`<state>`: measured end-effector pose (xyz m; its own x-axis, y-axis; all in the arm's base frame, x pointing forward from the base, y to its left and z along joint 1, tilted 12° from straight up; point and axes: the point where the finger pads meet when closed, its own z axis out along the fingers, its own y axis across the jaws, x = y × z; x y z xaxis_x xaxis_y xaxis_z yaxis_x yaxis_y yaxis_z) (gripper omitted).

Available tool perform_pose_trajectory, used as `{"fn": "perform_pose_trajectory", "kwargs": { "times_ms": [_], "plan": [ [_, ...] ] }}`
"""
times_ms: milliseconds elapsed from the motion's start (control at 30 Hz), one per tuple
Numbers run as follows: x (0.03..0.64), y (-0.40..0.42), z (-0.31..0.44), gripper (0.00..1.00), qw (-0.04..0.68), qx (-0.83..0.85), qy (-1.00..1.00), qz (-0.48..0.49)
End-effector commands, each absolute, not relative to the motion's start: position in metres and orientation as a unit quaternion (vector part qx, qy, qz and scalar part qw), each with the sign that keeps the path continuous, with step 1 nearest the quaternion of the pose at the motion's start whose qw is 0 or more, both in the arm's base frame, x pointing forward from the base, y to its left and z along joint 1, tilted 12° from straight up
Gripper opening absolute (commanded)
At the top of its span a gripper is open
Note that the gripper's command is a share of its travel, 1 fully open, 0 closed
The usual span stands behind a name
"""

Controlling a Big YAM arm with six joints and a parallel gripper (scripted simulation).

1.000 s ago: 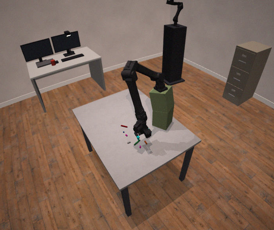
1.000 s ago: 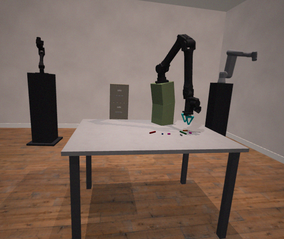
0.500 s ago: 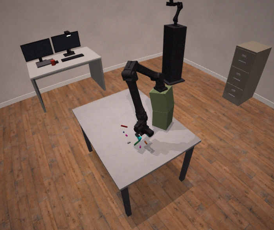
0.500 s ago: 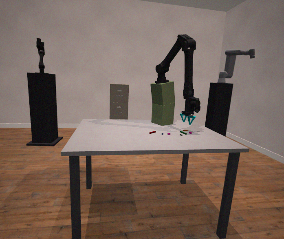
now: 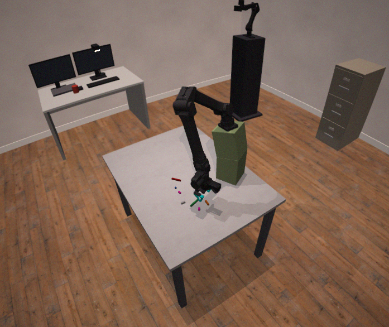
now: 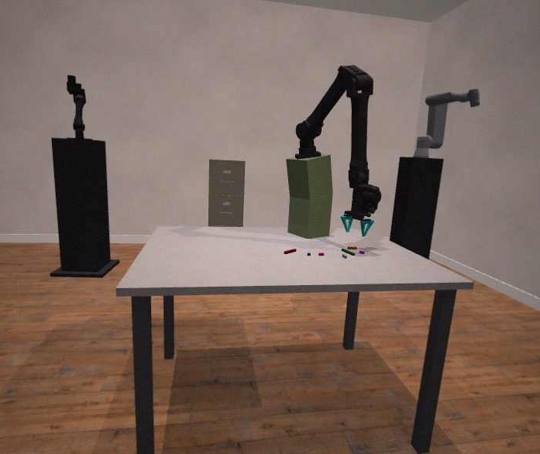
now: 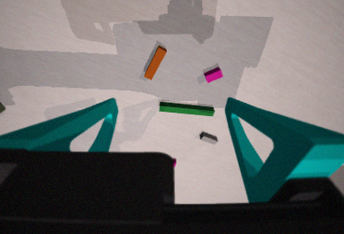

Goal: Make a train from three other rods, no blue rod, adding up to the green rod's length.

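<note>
Orange rod (image 5: 207, 202) (image 6: 352, 248) (image 7: 155, 63) lies on the tabletop (image 5: 142, 211) (image 6: 241, 273) (image 7: 35, 68), apart from the green rod (image 5: 193, 202) (image 6: 348, 252) (image 7: 186, 109). The claw (image 5: 203, 193) (image 6: 355, 233) (image 7: 171, 104) hovers with fingers wide apart, holding nothing. Train is not begun; I judge the next move is lowering to one rod.
</note>
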<state>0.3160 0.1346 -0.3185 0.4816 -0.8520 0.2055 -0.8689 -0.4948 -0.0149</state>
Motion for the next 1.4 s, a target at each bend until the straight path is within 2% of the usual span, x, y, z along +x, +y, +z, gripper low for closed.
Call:
{"fn": "perform_pose_trajectory", "kwargs": {
  "times_ms": [0,400,1367],
  "plan": [
    [0.3032,0.1362,-0.3253,1.00,0.054,0.889,-0.445,0.087],
    [0.3010,0.1382,-0.3260,1.00,0.064,0.937,-0.335,0.081],
    [0.3006,0.1384,-0.3261,1.00,0.065,0.941,-0.323,0.080]
  ]
}}
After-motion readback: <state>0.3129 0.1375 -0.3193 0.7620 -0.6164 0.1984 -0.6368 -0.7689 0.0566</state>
